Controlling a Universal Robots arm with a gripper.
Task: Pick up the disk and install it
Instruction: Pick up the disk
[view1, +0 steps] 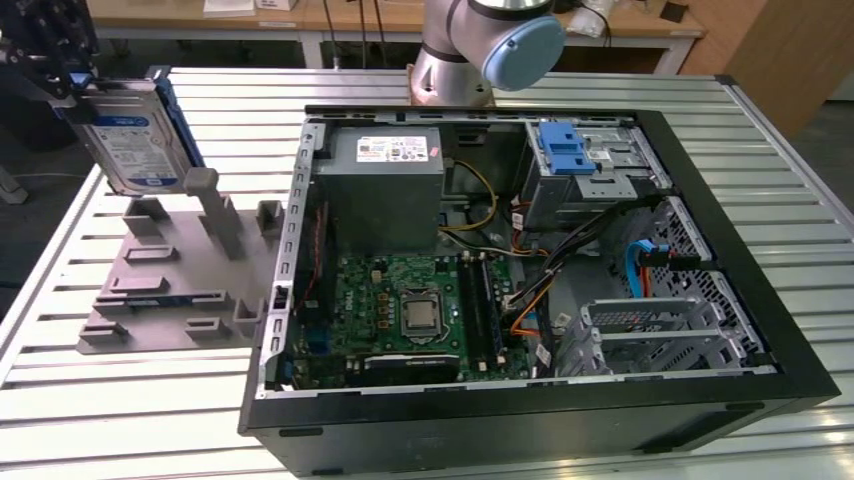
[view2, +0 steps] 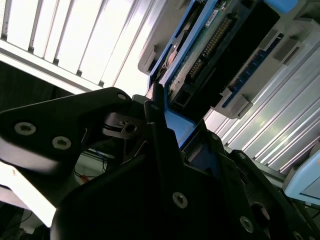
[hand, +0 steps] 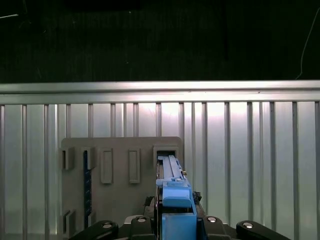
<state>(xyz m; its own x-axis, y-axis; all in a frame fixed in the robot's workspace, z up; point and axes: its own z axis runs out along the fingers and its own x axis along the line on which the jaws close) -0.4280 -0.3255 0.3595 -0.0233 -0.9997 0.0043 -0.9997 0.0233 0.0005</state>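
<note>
The disk (view1: 134, 140) is a silver drive with a white-and-blue label and a blue frame along its edge. It hangs upright at the exterior view's left, just above the grey slotted holder (view1: 180, 270). My gripper (view1: 70, 82) is shut on its upper end. In the first wrist view the disk's blue edge (hand: 172, 195) sits between the fingers, over the holder (hand: 120, 180). The second wrist view shows the disk's connector side (view2: 220, 45) beyond a black finger (view2: 160, 130).
An open computer case (view1: 747, 300) lies on the slatted metal table (view1: 80, 400). Inside are a grey power supply box (view1: 380, 185), a motherboard (view1: 414, 310), cables and a drive bay with a blue latch (view1: 567, 150). The arm's base (view1: 481, 50) stands behind the case.
</note>
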